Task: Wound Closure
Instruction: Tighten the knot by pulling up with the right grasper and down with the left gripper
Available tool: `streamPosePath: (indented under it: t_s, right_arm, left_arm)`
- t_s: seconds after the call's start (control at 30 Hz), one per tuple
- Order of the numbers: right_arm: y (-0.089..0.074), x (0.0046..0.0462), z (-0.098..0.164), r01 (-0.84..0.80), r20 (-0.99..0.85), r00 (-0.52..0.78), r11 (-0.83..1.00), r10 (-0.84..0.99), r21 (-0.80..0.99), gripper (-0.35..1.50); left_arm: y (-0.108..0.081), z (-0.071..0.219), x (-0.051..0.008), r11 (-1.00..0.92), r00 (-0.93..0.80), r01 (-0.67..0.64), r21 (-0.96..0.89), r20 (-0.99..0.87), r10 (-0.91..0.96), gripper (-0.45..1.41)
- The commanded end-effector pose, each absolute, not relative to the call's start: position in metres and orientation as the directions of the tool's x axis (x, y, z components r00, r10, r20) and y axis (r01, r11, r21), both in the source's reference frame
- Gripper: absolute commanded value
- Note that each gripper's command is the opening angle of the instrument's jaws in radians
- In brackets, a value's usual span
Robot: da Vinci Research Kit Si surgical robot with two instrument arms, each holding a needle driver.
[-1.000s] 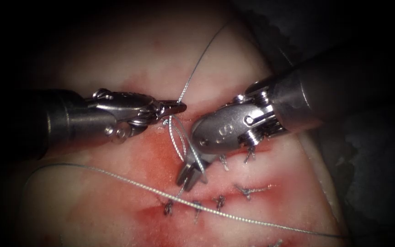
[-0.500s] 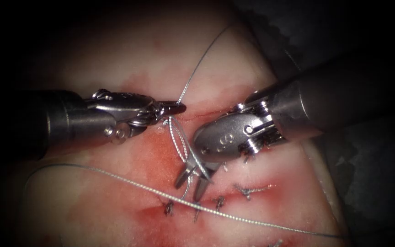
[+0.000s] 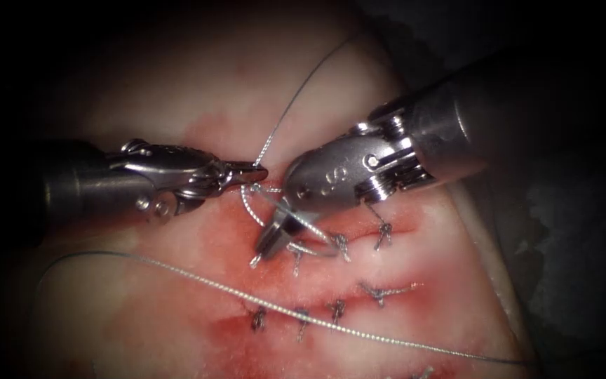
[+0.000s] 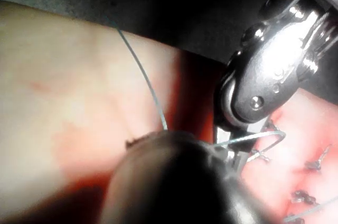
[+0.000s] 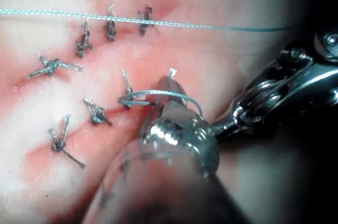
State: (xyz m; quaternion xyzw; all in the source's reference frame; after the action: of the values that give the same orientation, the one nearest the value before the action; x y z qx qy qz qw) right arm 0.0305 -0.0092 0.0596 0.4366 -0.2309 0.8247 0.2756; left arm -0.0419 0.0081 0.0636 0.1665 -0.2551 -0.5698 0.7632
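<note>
My left tool (image 3: 255, 170) comes in from the left, its jaws shut on the thread (image 3: 296, 98) that runs up and away over the tissue (image 3: 177, 91). Below it the thread makes a loop (image 3: 247, 205) around the jaws of my right tool (image 3: 261, 254). Those jaws are shut on the thread's short end (image 3: 254, 262), just left of the upper row of stitches (image 3: 383, 236). The right wrist view has the same loop (image 5: 158, 94) over my right tool (image 5: 169, 87), with the short end (image 5: 171, 72) sticking out past the tip. The left wrist view has the thread (image 4: 142, 76) leading down to my left tool.
A long strand of thread (image 3: 331, 324) lies across the tissue below, over the lower row of knotted stitches (image 3: 380, 291). Red fluid (image 3: 233, 238) stains the tissue around both cuts. The tissue's edge (image 3: 492, 267) falls off at the right.
My right tool's jaws were open lower down; they have moved up and to the left and shut on the short thread end. The left tool has drawn slightly left with its thread.
</note>
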Motion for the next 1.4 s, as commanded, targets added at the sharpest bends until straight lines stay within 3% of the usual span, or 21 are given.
streamPosePath:
  t_s: [0.03,0.2,0.37,0.5,0.6,0.83,1.03,1.4]
  right_arm:
    - [-0.009,0.0311,0.061,-0.624,0.840,-0.492,-0.766,0.231,-0.154,-0.35]
    - [-0.007,0.0303,0.063,-0.418,0.863,-0.506,-0.875,0.001,-0.244,-0.35]
    - [-0.007,0.0291,0.065,-0.276,0.834,-0.546,-0.921,-0.083,-0.273,-0.35]
    - [-0.007,0.0284,0.066,-0.058,0.791,-0.564,-0.944,-0.238,-0.326,-0.35]
    - [-0.007,0.0280,0.066,0.157,0.744,-0.540,-0.916,-0.393,-0.370,-0.35]
    - [-0.007,0.0278,0.068,0.421,0.701,-0.394,-0.795,-0.594,-0.438,-0.35]
    - [-0.006,0.0285,0.069,0.510,0.690,-0.305,-0.724,-0.657,-0.464,-0.35]
    - [-0.004,0.0297,0.071,0.549,0.669,-0.249,-0.671,-0.700,-0.498,-0.35]
  left_arm:
    - [0.008,0.064,-0.0422,0.312,0.249,0.790,0.528,0.189,-0.950,-0.45]
    - [0.007,0.063,-0.0412,0.342,0.314,0.800,0.494,0.142,-0.939,-0.45]
    - [0.006,0.062,-0.0406,0.349,0.342,0.804,0.481,0.107,-0.934,-0.45]
    - [0.005,0.061,-0.0400,0.351,0.352,0.804,0.480,0.092,-0.932,-0.45]
    - [0.005,0.060,-0.0398,0.351,0.355,0.802,0.483,0.087,-0.931,-0.45]
    - [0.002,0.057,-0.0394,0.351,0.408,0.746,0.566,0.029,-0.913,-0.45]
    - [-0.001,0.052,-0.0400,0.243,0.437,0.684,0.688,-0.119,-0.892,-0.45]
    - [-0.006,0.052,-0.0401,0.187,0.511,0.662,0.726,-0.255,-0.821,-0.45]
